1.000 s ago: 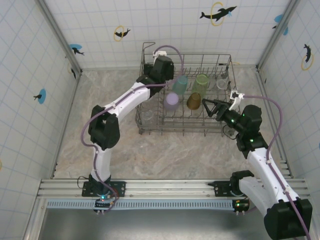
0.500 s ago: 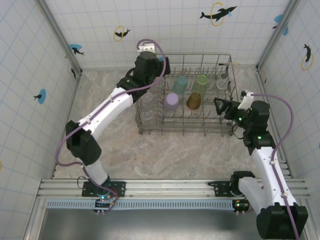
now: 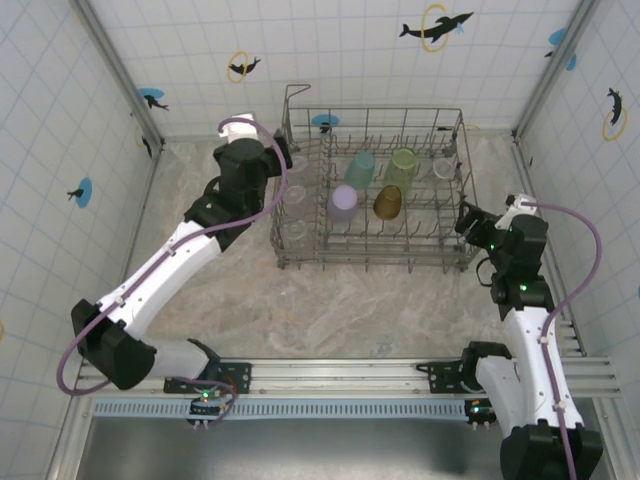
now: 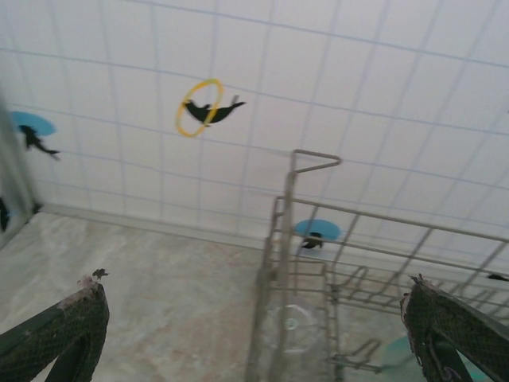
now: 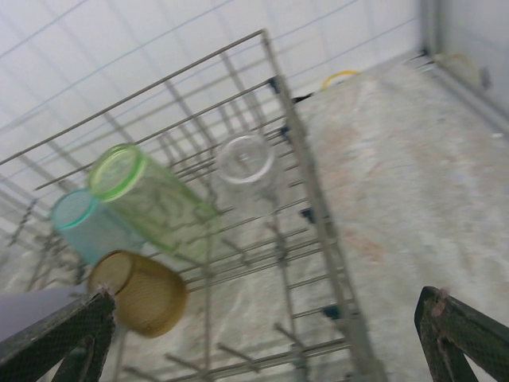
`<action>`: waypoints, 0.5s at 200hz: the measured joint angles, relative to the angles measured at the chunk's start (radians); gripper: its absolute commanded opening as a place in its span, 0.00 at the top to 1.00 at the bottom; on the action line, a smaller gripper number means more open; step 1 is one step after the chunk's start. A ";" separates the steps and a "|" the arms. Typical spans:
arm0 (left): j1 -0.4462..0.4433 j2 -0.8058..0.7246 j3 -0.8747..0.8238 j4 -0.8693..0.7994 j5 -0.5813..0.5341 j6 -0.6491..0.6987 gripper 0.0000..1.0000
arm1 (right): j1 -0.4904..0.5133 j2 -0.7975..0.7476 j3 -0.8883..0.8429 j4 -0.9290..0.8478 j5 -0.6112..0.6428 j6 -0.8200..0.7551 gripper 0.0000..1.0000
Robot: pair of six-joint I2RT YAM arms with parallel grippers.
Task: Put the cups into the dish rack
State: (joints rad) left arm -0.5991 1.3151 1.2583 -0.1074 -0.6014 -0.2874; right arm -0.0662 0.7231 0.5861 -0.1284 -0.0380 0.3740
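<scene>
The grey wire dish rack [image 3: 375, 262] stands at the back of the table. Inside it lie a teal cup [image 3: 360, 168], a lime green cup [image 3: 403, 165], a lavender cup [image 3: 342, 202], an amber cup [image 3: 388, 201] and clear cups [image 3: 296, 196] along its left side. My left gripper [image 3: 281, 160] hovers just outside the rack's left wall, open and empty [image 4: 258, 334]; a clear cup [image 4: 290, 322] sits behind the rack's corner post [image 4: 278, 263]. My right gripper [image 3: 470, 221] is open and empty [image 5: 258, 342] at the rack's right edge [image 5: 310, 159], facing the green cup [image 5: 143, 195], amber cup [image 5: 139, 290] and a clear cup [image 5: 246, 163].
Tiled walls [image 3: 330, 50] with fish stickers close in the marbled table [image 3: 330, 300] on three sides. The rack has a raised handle [image 3: 296, 90] at its back left corner. A metal rail [image 3: 330, 375] runs along the near edge by the arm bases.
My left gripper has drawn back leftward from over the rack to outside its left wall. My right gripper has pulled back to the right, away from the amber cup.
</scene>
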 measured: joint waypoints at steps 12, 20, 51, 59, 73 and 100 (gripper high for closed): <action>0.041 -0.037 -0.056 0.009 -0.013 -0.002 0.02 | -0.009 -0.011 -0.008 -0.003 0.052 -0.005 0.00; 0.073 -0.060 -0.092 0.009 -0.013 -0.008 0.02 | -0.014 -0.016 -0.014 -0.004 0.082 -0.008 0.00; 0.230 -0.100 -0.212 0.007 -0.005 -0.053 0.02 | -0.032 -0.026 -0.042 -0.003 0.183 -0.014 0.00; 0.263 -0.100 -0.237 0.003 -0.009 -0.060 0.02 | -0.035 -0.028 -0.055 -0.004 0.203 -0.016 0.00; 0.295 -0.100 -0.274 -0.002 -0.010 -0.074 0.02 | -0.040 -0.029 -0.076 -0.004 0.229 -0.017 0.00; 0.362 -0.100 -0.335 -0.015 0.011 -0.107 0.02 | -0.047 -0.029 -0.106 -0.003 0.264 -0.019 0.00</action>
State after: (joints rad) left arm -0.2367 1.2152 0.9234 -0.1226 -0.5903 -0.3943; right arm -0.1135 0.6941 0.4801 -0.1314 0.2256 0.3546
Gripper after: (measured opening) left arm 0.976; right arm 0.999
